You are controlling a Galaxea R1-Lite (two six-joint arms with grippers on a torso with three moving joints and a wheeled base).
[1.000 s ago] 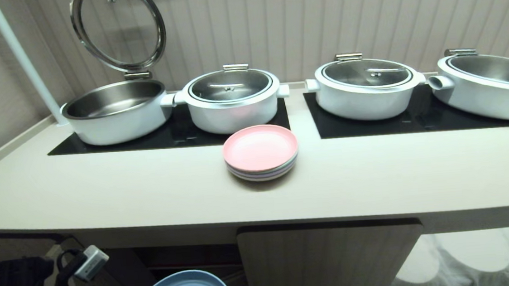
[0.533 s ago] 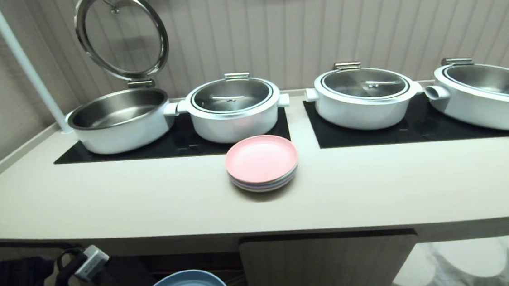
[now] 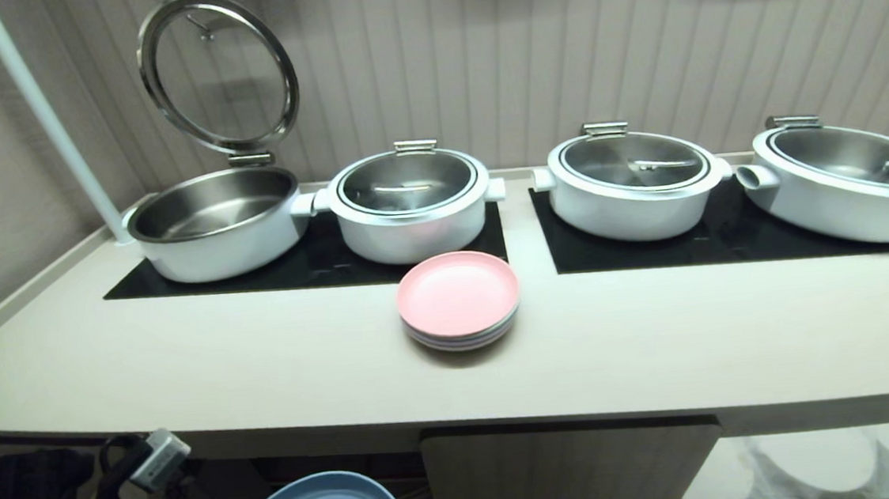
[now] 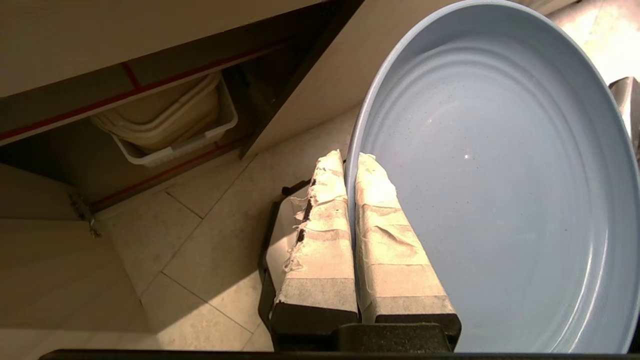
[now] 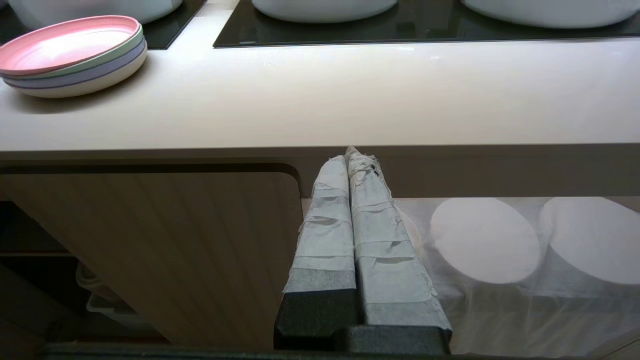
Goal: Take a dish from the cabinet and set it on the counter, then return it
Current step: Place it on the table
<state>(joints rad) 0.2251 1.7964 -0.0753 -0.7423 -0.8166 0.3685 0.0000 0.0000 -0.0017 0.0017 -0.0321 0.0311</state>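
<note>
Blue dish (image 4: 500, 190) rim pinched in left tool (image 4: 351, 162), below counter (image 3: 263, 359)

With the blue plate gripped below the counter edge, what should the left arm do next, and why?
Probably lift it clear of the edge. The left gripper is shut on the dish by its rim, below the counter, outside the cabinet. Bare counter lies left of the pink-topped stack, a likely spot to set it down.

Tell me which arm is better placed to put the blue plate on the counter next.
Left. Its hand is already shut on the rim of the blue plate, just below the counter. The right hand is shut and empty by the cabinet door.
</note>
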